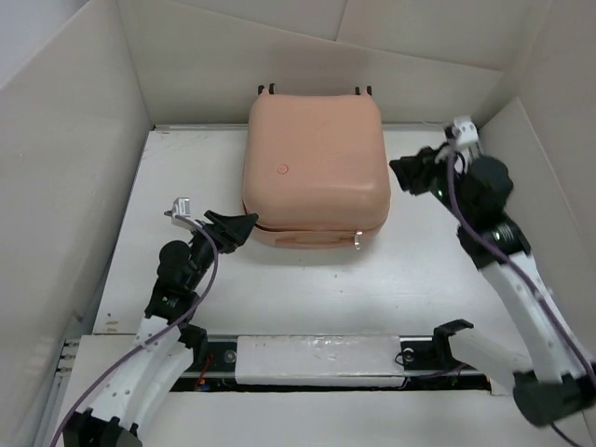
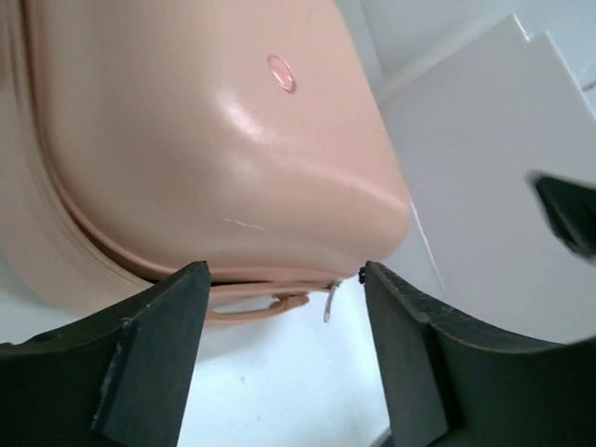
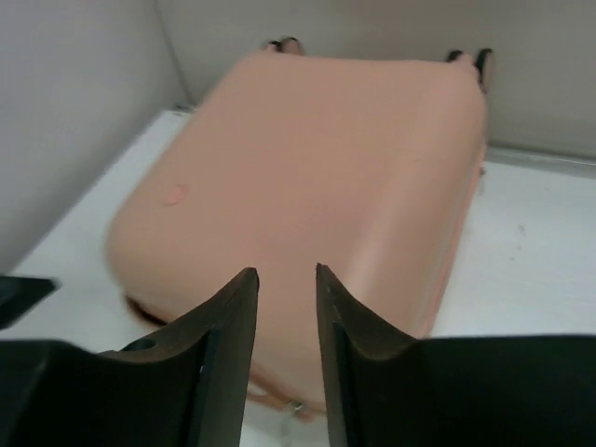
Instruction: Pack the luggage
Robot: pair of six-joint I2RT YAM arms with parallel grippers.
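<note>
The luggage [image 1: 317,168] lies flat and closed on the worktop [image 1: 186,177], near the middle of the far edge, its wheels [image 1: 266,90] toward the back wall. The left tool [image 1: 244,225] sits just beside its near-left corner, released, jaws spread wide and grasping nothing. The right tool [image 1: 402,173] hangs beside its right side, jaws narrowly parted and empty.

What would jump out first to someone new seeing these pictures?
A big peach-pink suitcase lies closed and flat at the far middle of the white table, wheels toward the back wall. The left gripper sits open at its near-left corner; the right gripper hovers off its right side.
</note>
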